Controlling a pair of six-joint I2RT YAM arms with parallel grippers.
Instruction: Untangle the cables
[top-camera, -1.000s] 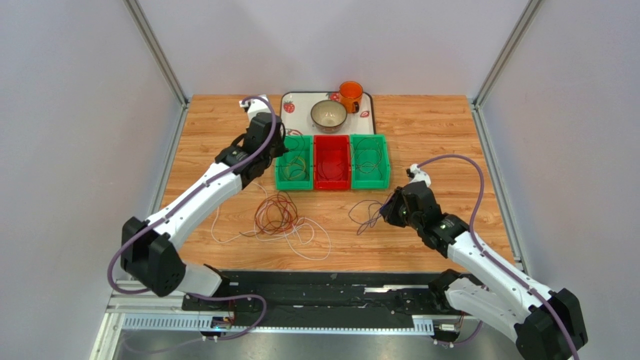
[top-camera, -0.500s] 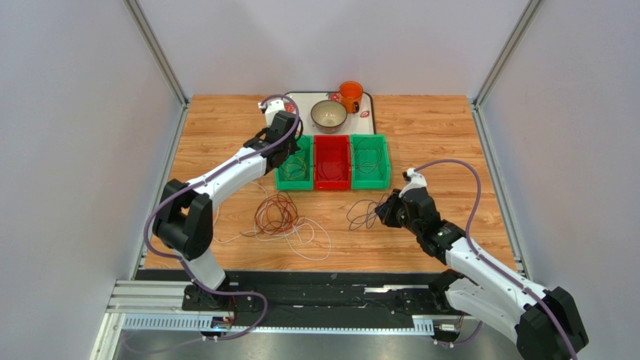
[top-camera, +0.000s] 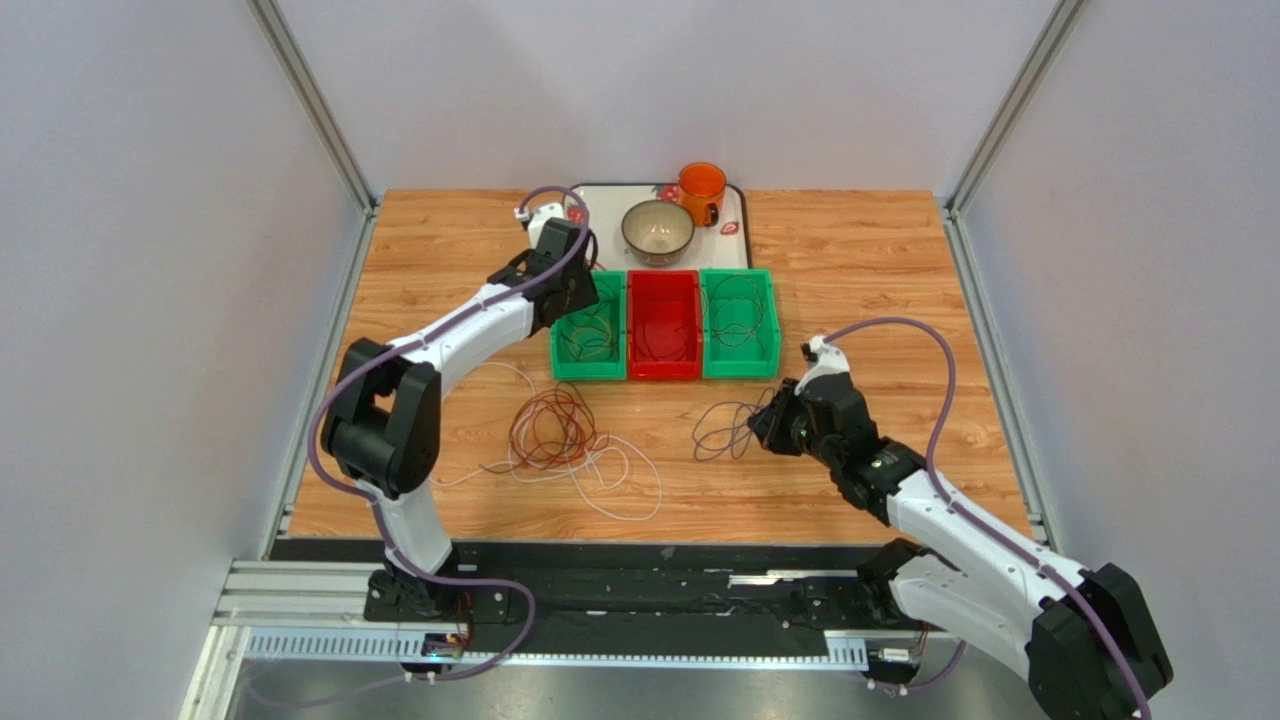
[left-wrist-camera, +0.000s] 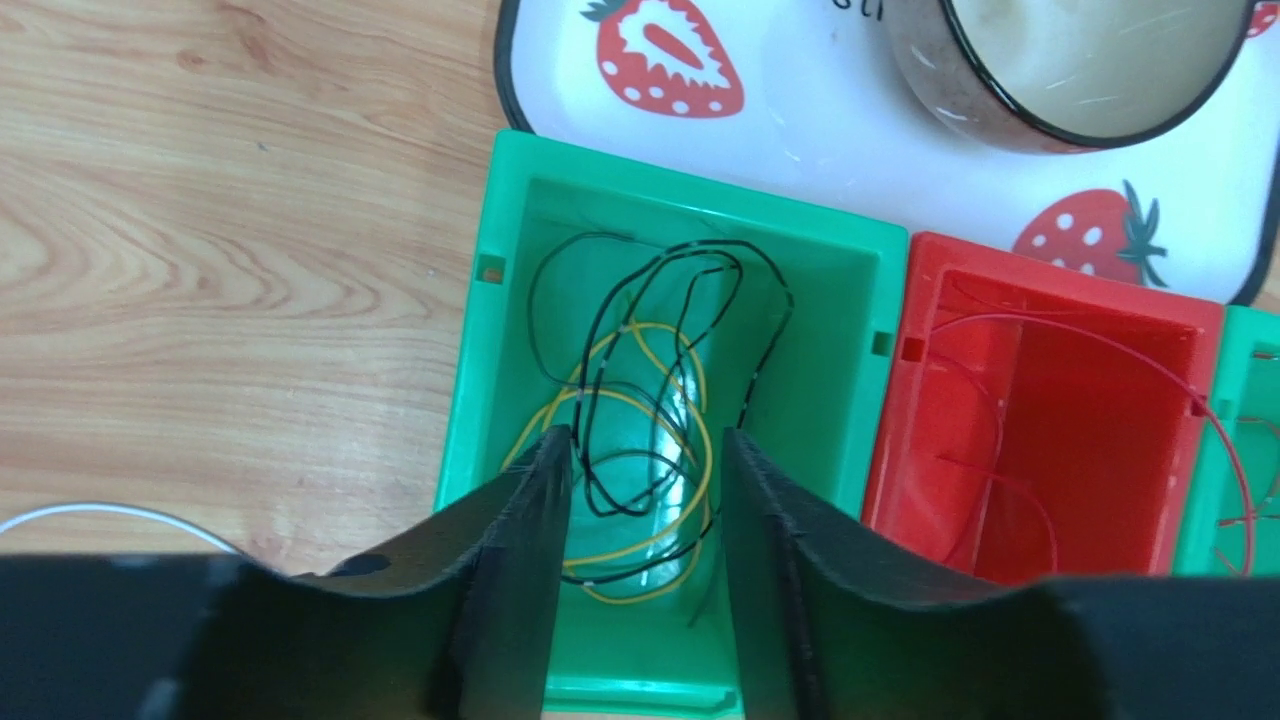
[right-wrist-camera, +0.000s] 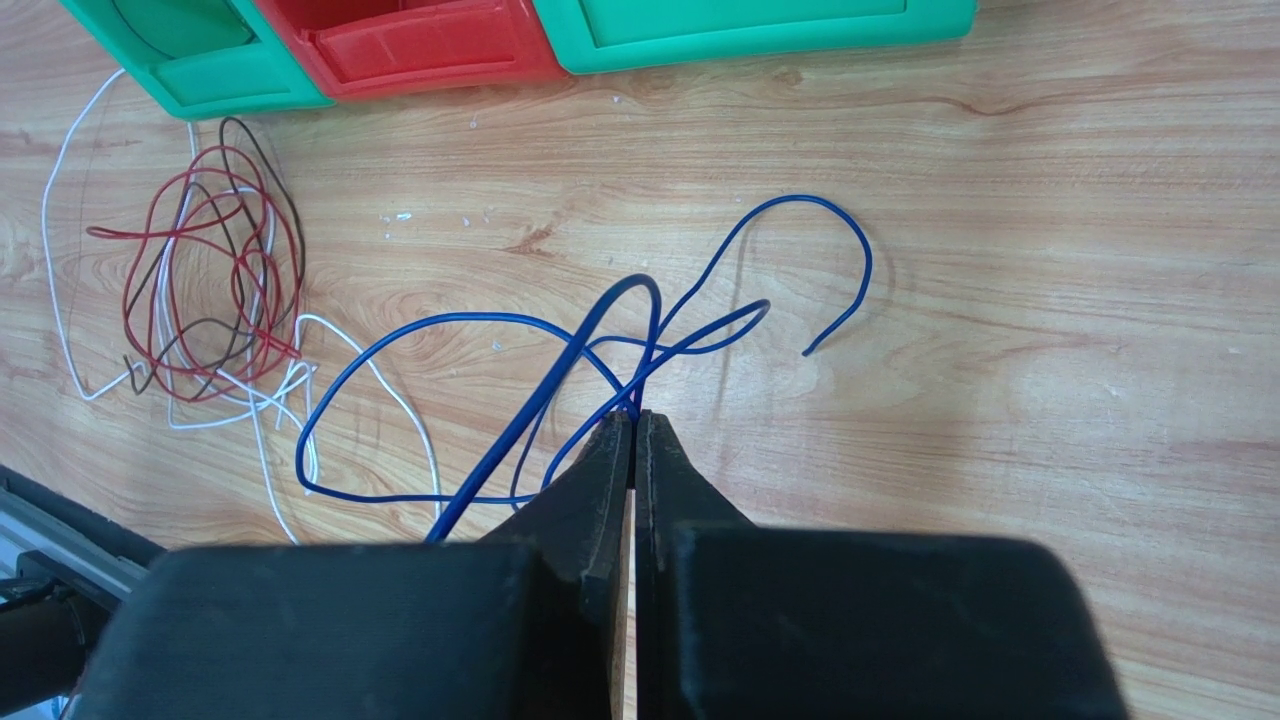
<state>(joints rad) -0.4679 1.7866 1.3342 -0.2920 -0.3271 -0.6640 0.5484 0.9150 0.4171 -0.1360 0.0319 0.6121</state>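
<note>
A loose tangle of red, white and dark cables (top-camera: 556, 431) lies on the wooden table; it also shows in the right wrist view (right-wrist-camera: 203, 285). My right gripper (top-camera: 762, 425) (right-wrist-camera: 633, 420) is shut on a blue cable (right-wrist-camera: 496, 323) whose loops hang above the wood (top-camera: 727, 432). My left gripper (top-camera: 579, 296) (left-wrist-camera: 639, 450) hangs open over the left green bin (left-wrist-camera: 504, 300). Black and yellow cables (left-wrist-camera: 702, 483) lie coiled on that bin's floor; nothing is between the fingers (left-wrist-camera: 519, 525).
A red bin (top-camera: 664, 326) holding a thin red cable and a second green bin (top-camera: 741, 323) stand beside the left green bin (top-camera: 588, 368). Behind them a strawberry tray (top-camera: 739, 225) carries a bowl (top-camera: 658, 230) and an orange cup (top-camera: 700, 188). Metal frame posts edge the table.
My left arm came down over the left green bin, and its gripper went from shut to open. My right gripper shifted slightly left, still holding the blue cable.
</note>
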